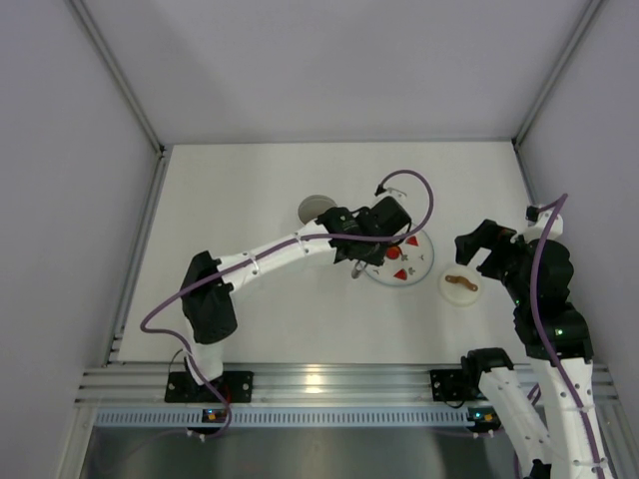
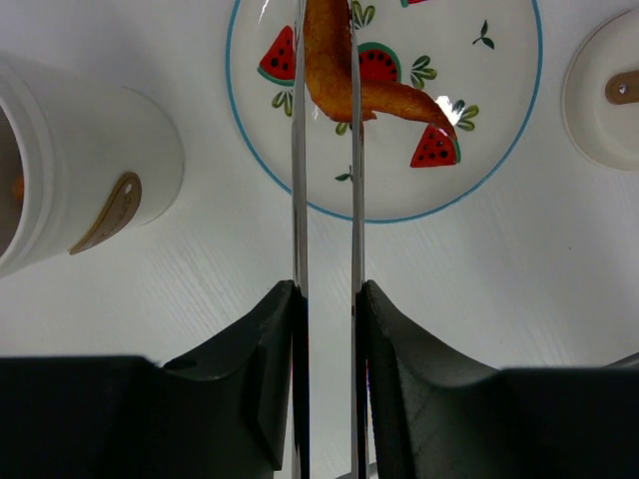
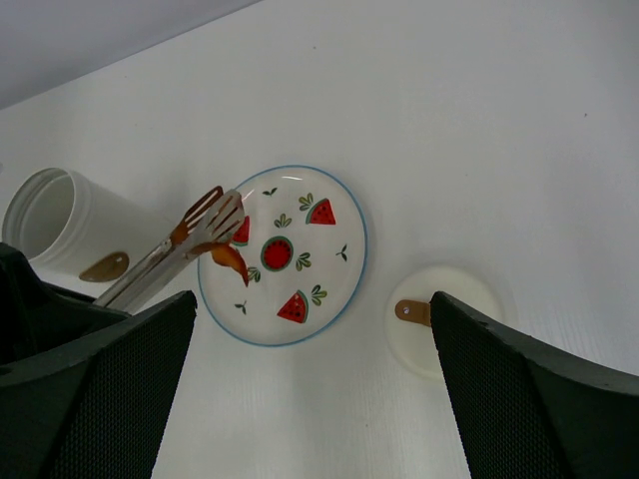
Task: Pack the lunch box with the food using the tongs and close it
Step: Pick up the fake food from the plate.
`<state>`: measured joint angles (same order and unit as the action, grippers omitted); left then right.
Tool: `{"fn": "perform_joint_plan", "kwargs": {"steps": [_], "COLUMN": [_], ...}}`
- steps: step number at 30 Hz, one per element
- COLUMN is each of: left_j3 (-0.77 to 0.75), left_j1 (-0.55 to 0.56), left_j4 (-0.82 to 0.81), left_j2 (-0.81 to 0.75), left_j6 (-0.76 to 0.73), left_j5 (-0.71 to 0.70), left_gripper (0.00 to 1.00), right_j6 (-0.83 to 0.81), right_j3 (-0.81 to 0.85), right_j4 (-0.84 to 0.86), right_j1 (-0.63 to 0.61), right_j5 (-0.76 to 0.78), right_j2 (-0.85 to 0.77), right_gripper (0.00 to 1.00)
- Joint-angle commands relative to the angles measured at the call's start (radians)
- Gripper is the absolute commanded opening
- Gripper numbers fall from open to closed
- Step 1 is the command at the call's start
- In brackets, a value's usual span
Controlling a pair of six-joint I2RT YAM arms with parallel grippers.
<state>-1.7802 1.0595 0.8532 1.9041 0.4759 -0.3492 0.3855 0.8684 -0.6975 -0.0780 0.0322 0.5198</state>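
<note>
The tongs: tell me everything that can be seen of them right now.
The tongs are two thin, shiny metal arms, running nearly parallel and close together; the right wrist view shows flat slotted tips. The left end effector clamps them from both sides. The tips pinch an orange-brown food piece over the watermelon-print plate. Whether the piece touches the plate cannot be told.
</note>
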Motion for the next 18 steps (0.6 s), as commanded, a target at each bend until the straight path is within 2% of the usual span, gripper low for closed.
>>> {"fn": "perform_joint_plan", "kwargs": {"steps": [1,18], "left_j3": [-0.044,-0.059], "left_j1": [0.008,0.017], "left_j4": [0.009,0.096], "left_j2": [-0.082,-0.275], "left_j6": [-0.014,-0.010], "left_j5": [-0.020,-0.138], "left_gripper": [0.23,0.27], "right_j6": [-0.008,-0.007], "right_j3": [0.026,0.020], "right_j4": [-0.007,-0.004], "right_j1": [0.015,0.014], "right_j5": [0.003,0.003], "right_j2": [0.006,0.006], "right_gripper": [0.99,1.00]}}
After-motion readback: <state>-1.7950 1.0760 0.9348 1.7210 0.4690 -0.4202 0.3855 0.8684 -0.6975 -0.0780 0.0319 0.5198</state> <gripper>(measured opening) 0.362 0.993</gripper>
